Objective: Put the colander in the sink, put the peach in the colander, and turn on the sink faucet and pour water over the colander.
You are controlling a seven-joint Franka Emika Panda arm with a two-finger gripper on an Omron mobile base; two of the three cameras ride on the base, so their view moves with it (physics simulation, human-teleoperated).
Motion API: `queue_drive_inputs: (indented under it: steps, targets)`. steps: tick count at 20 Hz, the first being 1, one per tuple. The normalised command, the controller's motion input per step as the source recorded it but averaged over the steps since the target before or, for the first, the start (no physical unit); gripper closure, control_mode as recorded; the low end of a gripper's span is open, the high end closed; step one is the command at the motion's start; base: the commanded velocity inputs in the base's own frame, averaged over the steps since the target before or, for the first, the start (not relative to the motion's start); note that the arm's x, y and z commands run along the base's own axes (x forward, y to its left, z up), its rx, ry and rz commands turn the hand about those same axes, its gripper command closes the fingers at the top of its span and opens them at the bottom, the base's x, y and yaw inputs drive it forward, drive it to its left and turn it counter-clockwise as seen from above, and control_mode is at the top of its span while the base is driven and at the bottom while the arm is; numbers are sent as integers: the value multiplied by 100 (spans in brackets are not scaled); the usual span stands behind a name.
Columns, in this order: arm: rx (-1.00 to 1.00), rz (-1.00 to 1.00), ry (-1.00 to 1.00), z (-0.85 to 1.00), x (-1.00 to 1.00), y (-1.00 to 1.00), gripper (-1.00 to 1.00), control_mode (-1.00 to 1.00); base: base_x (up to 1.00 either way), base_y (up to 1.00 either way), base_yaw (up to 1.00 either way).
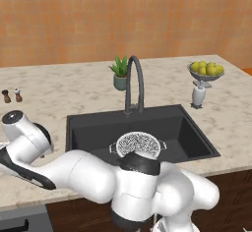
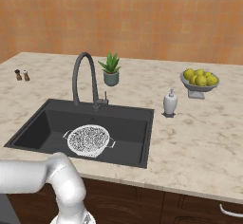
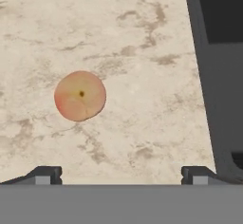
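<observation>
Marble counter [image 1: 74, 98] ran under an orange wall, with the sink [image 1: 187, 132] sunk into it. From the left base view I saw the colander [image 1: 138, 144] already down on the basin floor, placed in front of the sink faucet [image 1: 134, 83] so the arched spout could reach over it. My arm bent low across the foreground, likely heading for the fruit. Potted plant [image 1: 119, 72], fruit bowl [image 1: 205, 71], soap dispenser [image 1: 198, 94] and two shakers [image 1: 12, 96] sat out of the way.

Right base view: colander [image 2: 88, 140] sat upright left of centre in the sink [image 2: 142, 142], empty, faucet [image 2: 84, 78] behind it.

Hand view: I looked straight down on the peach [image 3: 79, 96], lying alone on the counter just beside the sink rim [image 3: 209, 76]. Gripper [image 3: 121, 174] hovered above with fingertips [image 3: 45, 174] spread wide and empty, ready to straddle it.
</observation>
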Motion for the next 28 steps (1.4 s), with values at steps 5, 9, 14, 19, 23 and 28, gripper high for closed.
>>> queue_drive_inputs:
  steps: [5, 9, 14, 19, 23, 28]
  targets:
    - [0, 0, 0, -35, 2, 15, -100, -100, 0, 0, 0]
    - [0, 0, 0, -37, 9, 0, -100, -100, 0, 0, 0]
    - [0, 0, 0, -35, 30, 0, -100, -100, 0, 0, 0]
    - [0, 0, 0, -24, 17, 11, -100, -100, 0, 0, 0]
    - [0, 0, 0, -25, 19, 16, -100, -100, 0, 0, 0]
    - [0, 0, 0, -24, 30, 18, -100, -100, 0, 0, 0]
